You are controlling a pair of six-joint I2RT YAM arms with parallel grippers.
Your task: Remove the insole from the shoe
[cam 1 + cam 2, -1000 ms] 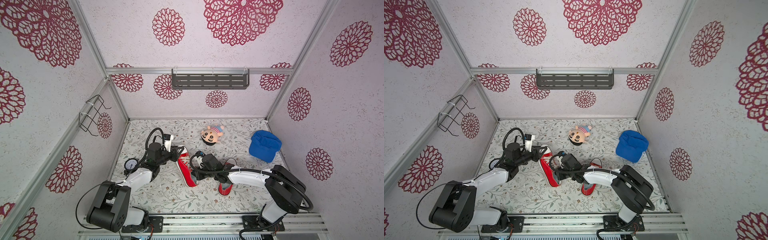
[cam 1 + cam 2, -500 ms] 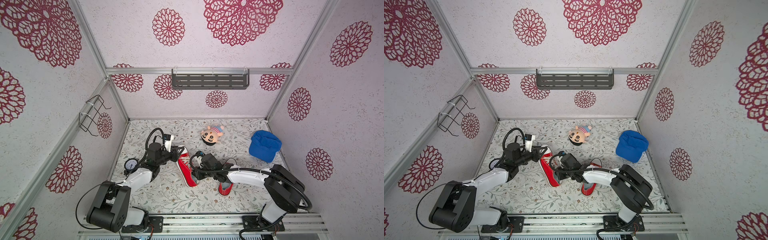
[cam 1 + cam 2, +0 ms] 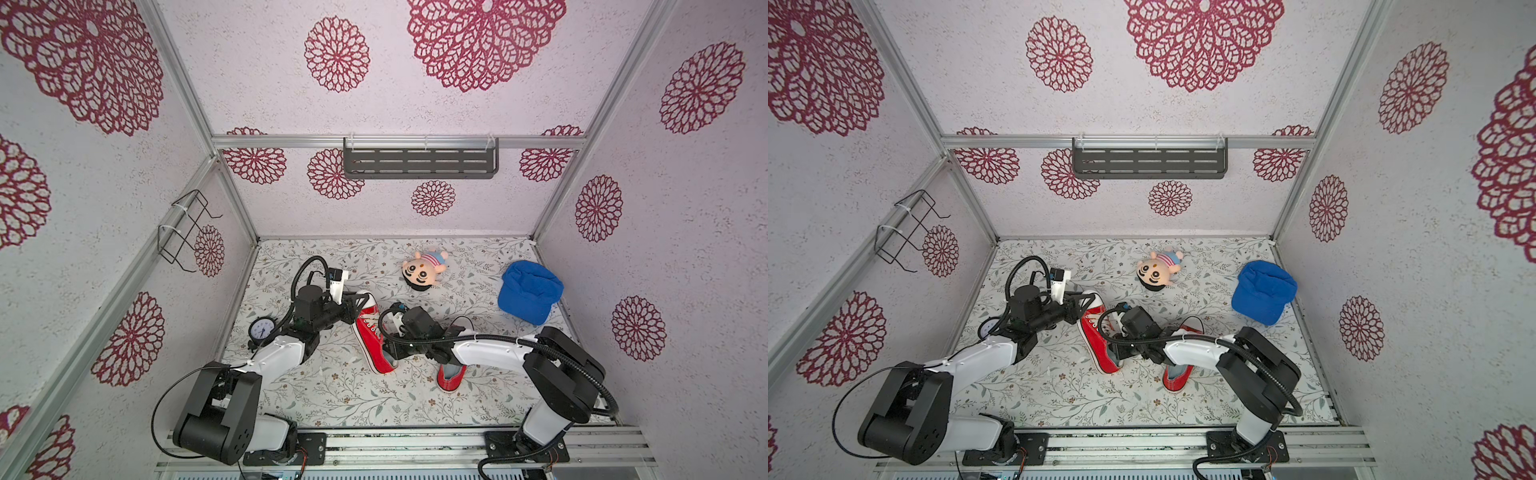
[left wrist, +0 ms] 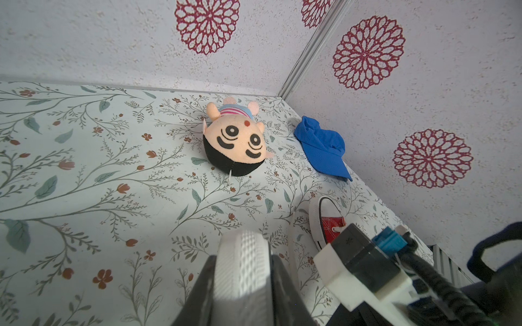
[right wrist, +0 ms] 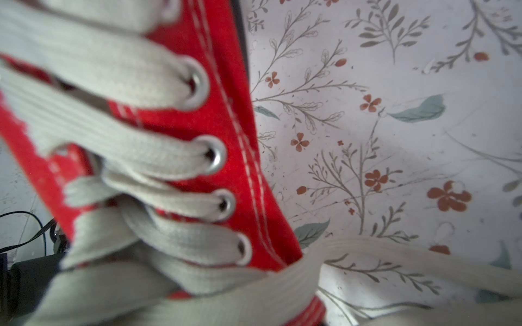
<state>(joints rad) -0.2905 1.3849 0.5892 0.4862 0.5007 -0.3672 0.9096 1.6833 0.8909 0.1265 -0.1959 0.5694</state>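
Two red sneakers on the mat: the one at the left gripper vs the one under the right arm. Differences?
The gripped shoe has its white toe cap pinched in the left gripper; the other shoe lies away from that gripper. The gripped shoe shows its full length and laces; the other shoe is mostly hidden beneath the right arm. Both are red sneakers with white toe caps, toes toward the back wall.

Right jaws hidden at the shoe point(image 3: 369, 338) opening; laces point(image 5: 127, 146) blurred
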